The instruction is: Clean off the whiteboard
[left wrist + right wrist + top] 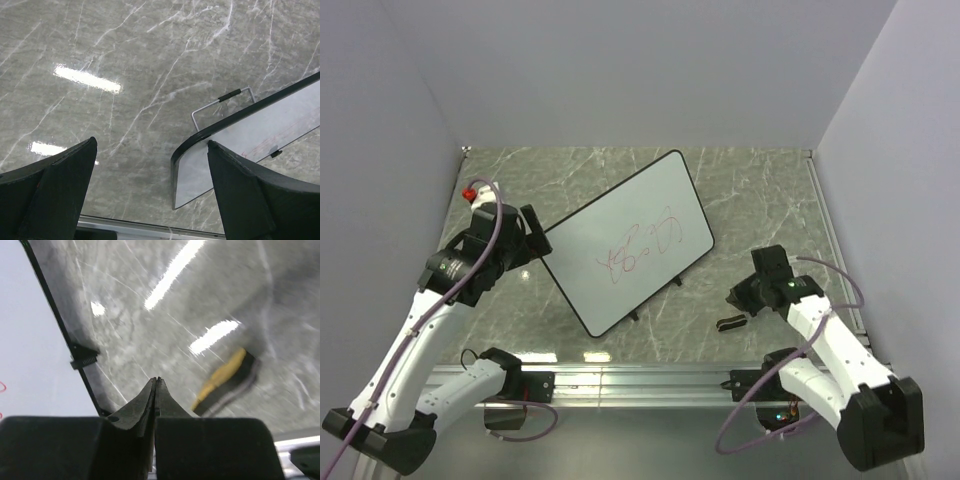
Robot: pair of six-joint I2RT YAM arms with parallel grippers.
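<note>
The whiteboard (620, 225) lies tilted in the middle of the table, with red scribbles (640, 248) on its white face. My left gripper (538, 240) hovers at the board's left corner and is open. In the left wrist view that rounded corner (197, 172) sits between the left gripper's fingers (250, 195), close to the right-hand one. My right gripper (734, 298) is shut on nothing, just off the board's right edge. The right wrist view shows its closed tips (156, 379) between the whiteboard (30, 365) and a yellow-and-black eraser (225, 377).
The eraser (731, 323) lies on the grey marble table (760, 200) near the front rail (640, 378). A wire stand (220, 102) sticks out under the board. A small red object (470, 193) sits at the far left. White walls enclose three sides.
</note>
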